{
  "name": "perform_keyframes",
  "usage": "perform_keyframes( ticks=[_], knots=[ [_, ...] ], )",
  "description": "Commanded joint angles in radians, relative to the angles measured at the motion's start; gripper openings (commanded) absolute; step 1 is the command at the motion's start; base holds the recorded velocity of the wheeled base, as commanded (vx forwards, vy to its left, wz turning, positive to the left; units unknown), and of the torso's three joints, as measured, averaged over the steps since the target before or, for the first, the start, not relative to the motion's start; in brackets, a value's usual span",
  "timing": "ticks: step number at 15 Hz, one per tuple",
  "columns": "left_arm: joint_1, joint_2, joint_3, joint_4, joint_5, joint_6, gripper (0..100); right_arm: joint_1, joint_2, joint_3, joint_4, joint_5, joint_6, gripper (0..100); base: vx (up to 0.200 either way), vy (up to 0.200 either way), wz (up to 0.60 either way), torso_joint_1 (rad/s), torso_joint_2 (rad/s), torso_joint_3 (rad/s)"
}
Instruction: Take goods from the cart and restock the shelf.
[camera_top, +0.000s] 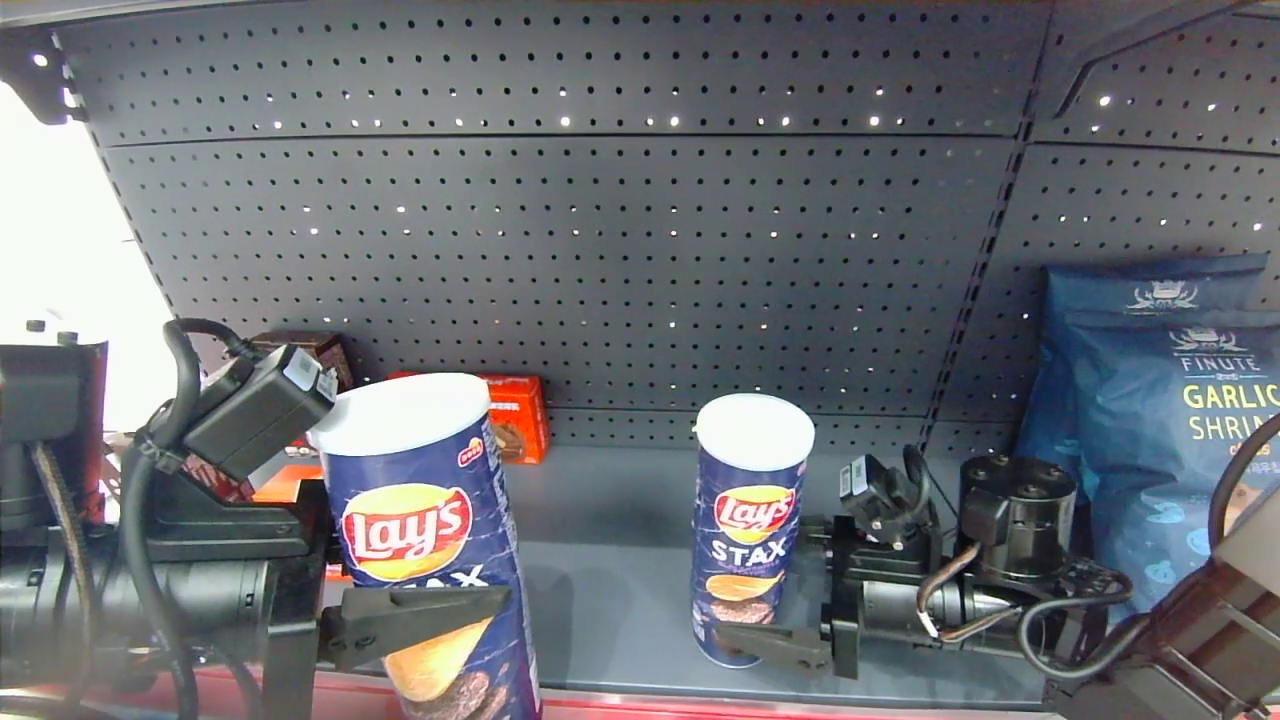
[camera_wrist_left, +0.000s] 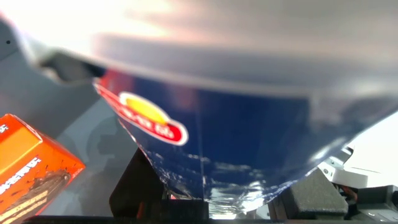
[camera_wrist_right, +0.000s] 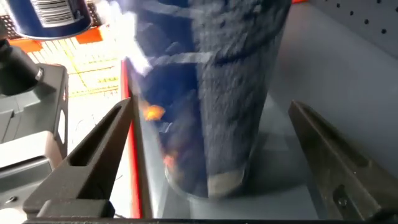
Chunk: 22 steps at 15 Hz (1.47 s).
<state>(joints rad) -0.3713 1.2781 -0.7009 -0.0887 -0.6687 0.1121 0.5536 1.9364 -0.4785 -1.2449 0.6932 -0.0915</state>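
At the shelf front: one can clamped, one can bracketed

Behind everything, the perforated back panel (camera_top: 600, 250) runs dull, dark metal. The shelf deck (camera_top: 620, 560) below it is the same smooth painted steel, which looks like slick footing for anything tall. Off to the robot's right, soft blue snack bags (camera_top: 1180, 420) stand puffy and crinkled against the panel.

Now the cans. The held can (camera_top: 420, 540) is up at the front lip, leaning a little. The left gripper (camera_top: 440, 625) is clamped across its lower barrel, pads pressed into the glossy wrap. Whether its base touches the deck, I can't tell. The standing can (camera_top: 750, 540) is upright mid-shelf with its white lid on. The right gripper (camera_wrist_right: 211, 180) brackets its foot, jaws spread wide and clear of it on both sides.

These tubes look light, I'd say: stiff cardboard walls, a slippery printed skin, brittle chips inside. They're tall and narrow, so they'd tip at a nudge. The best hold is around the barrel below the middle, firm but not crushing; the lid would likely pop off.

Smallest of all, an orange carton (camera_top: 515, 415) and a dark brown box (camera_top: 310, 355) sit against the panel at the left, both hard-cornered cardboard.
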Motion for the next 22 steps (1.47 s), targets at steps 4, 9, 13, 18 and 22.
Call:
perform_keyframes(
  ticks=[4, 9, 13, 18, 22],
  knots=[
    [0.002, -0.002, 0.001, 0.000, 0.000, 0.000, 0, -0.029, -0.206, 0.159, -0.001, 0.039, 0.003, 100, 0.000, 0.000, 0.00, 0.000, 0.00, 0.000],
    [0.003, -0.003, 0.011, -0.005, -0.002, 0.000, 0, -0.115, -0.488, 0.313, 0.001, 0.012, 0.062, 100, 0.000, 0.000, 0.00, 0.000, 0.00, 0.000],
    [0.006, -0.003, 0.012, -0.011, 0.001, 0.000, 0, -0.285, -0.680, 0.383, 0.073, -0.020, 0.064, 100, 0.000, 0.000, 0.00, 0.000, 0.00, 0.000],
    [0.006, -0.008, 0.024, -0.023, 0.029, 0.001, 0, -0.363, -1.047, 0.304, 0.538, -0.366, 0.065, 100, 0.000, 0.000, 0.00, 0.000, 0.00, 0.000],
    [-0.003, -0.009, 0.075, -0.097, 0.028, 0.001, 0, -0.365, -1.286, 0.314, 0.772, -0.564, 0.070, 100, 0.000, 0.000, 0.00, 0.000, 0.00, 0.000]
  ],
)
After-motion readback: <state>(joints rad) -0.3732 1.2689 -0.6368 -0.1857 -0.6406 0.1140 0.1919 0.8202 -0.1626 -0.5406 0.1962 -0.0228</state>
